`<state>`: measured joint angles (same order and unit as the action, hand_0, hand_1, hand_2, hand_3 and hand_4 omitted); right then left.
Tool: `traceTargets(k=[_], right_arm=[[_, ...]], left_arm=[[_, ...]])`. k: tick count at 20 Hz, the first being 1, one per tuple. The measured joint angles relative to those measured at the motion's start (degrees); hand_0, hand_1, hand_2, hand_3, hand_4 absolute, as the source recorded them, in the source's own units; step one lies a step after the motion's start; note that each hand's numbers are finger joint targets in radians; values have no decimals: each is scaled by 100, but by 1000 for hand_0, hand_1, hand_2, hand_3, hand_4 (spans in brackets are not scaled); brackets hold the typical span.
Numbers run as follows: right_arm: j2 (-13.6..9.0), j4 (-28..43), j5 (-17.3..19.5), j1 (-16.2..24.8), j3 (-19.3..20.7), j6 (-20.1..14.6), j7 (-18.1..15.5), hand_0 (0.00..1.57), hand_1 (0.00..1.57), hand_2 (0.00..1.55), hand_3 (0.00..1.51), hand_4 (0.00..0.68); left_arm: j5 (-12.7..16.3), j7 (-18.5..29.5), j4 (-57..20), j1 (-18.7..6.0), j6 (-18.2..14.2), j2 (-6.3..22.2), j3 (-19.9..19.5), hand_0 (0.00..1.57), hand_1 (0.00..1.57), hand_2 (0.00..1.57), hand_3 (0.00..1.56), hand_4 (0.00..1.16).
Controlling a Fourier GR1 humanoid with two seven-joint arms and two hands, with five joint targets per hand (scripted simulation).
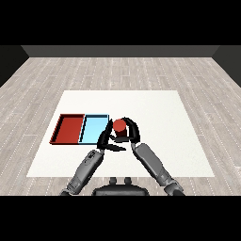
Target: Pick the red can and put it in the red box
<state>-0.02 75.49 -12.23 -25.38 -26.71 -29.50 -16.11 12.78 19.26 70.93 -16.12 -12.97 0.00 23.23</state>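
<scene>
Colours on the white table point(188, 141)

Red can point(119, 125), red tray point(69, 128), light blue tray point(93, 128), black hands, grey arms, grey wood-plank floor point(42, 80).

red can point(119, 125): lower body hidden by right hand point(130, 132) fingers | light blue tray point(92, 129): right edge partly covered by left hand point(105, 140)

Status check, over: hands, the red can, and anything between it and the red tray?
Right hand curled round red can, beside the trays. Left hand open, holding nothing. Red tray waiting; light blue tray lies between.
</scene>
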Motion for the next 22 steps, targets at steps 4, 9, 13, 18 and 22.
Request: traceTargets(k=[4, 9, 13, 18, 22], right_arm=[[0, -44, -161, -207, -88, -82, 85, 1451, 1451, 1436, 1376, 624], [0, -88, -473, -203, -471, -280, -139, 1482, 1482, 1438, 1374, 620], [0, -144, -556, -278, -477, -235, -173, 1500, 1500, 1450, 1375, 618], [0, -204, -590, -290, -566, -189, -274, 1476, 1476, 1457, 1371, 636], [-8, -374, -864, -425, -878, -435, -443, 1467, 1467, 1450, 1366, 630]], left_arm=[[136, 138, -214, -45, 86, 15, 28, 0, 0, 0, 0, 0], [349, 171, -151, -48, 4, 5, 233, 0, 0, 0, 0, 0], [323, 90, -96, -128, -73, 2, 321, 0, 0, 0, 0, 0], [370, 185, -85, -73, 1, 13, 341, 0, 0, 0, 0, 56], [380, 188, -179, -194, -153, 26, 384, 0, 0, 0, 0, 431]])
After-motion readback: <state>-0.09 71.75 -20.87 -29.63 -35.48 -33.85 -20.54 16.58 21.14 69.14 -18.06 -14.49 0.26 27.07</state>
